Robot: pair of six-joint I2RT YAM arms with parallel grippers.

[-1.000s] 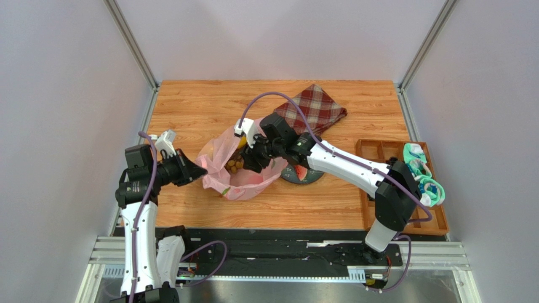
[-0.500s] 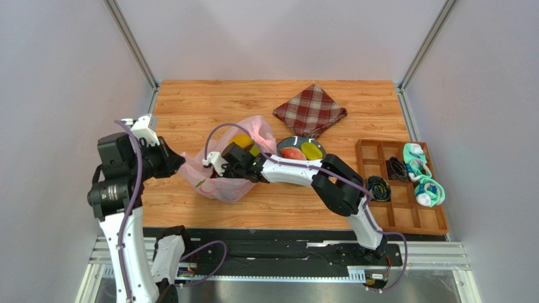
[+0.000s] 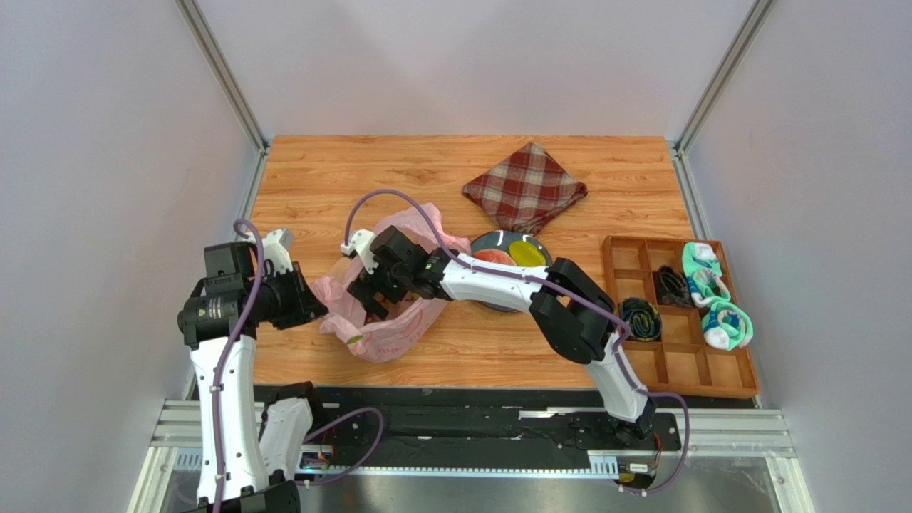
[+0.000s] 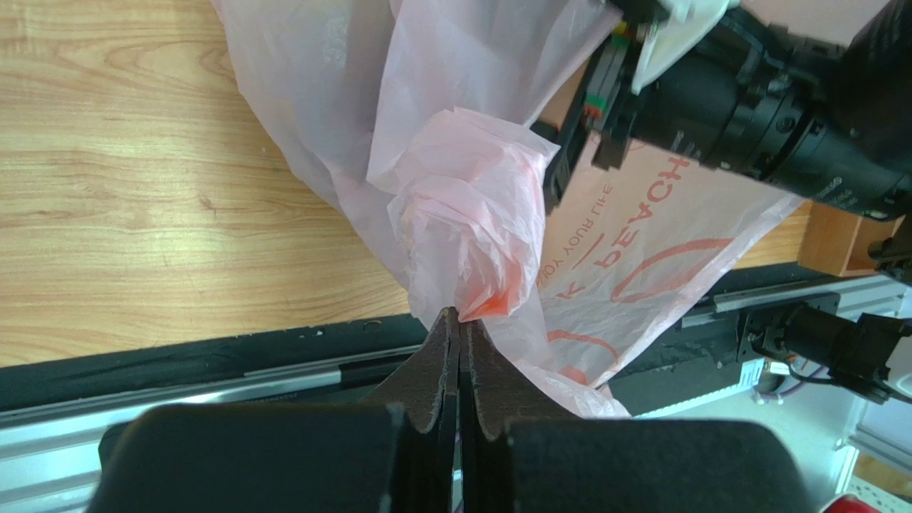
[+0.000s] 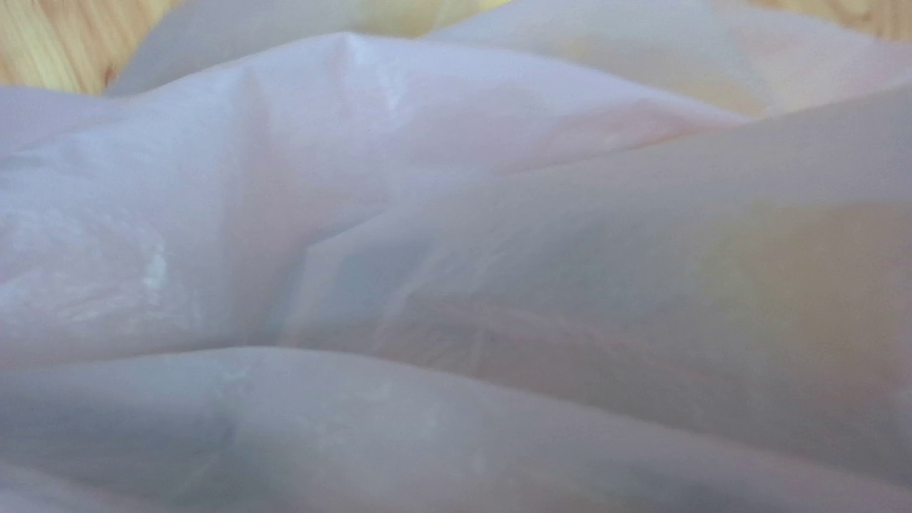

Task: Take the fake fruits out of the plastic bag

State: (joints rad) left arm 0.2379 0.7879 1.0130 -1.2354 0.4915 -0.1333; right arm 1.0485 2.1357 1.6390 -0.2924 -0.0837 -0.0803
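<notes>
Claw status, left first: left claw [image 4: 460, 321] has its jaws pinched flat together on a bunched fold of the plastic bag [image 4: 471, 214]. We get that only from the left wrist view. From the top view we only see the claw meeting the bag's left edge.

Right claw [image 3: 369, 297] reaches into the bag's open mouth in the top view. Its jaws are wide open, though its own wrist view shows no fingers, just pale film filling the frame, with a yellowish tint through it that we cannot identify. The left wrist view catches the right wrist's black body against the film at upper right, and orange print on the bag that the top view does not resolve.

The bag lies on the counter [image 3: 321, 171], left of centre, towards the near edge.

Only the top view shows fruit out of the bag: a pink-red slice [image 3: 495, 258] and a yellow fruit [image 3: 527, 253] lie side by side on the dark plate [image 3: 510, 234], just right of the bag and partly under the right arm. We cannot make out any fruit inside the bag.

Further out are a plaid cloth [image 3: 525, 187] behind the plate and a wooden tray [image 3: 685, 369] with rolled socks [image 3: 728, 321] at the right edge.
</notes>
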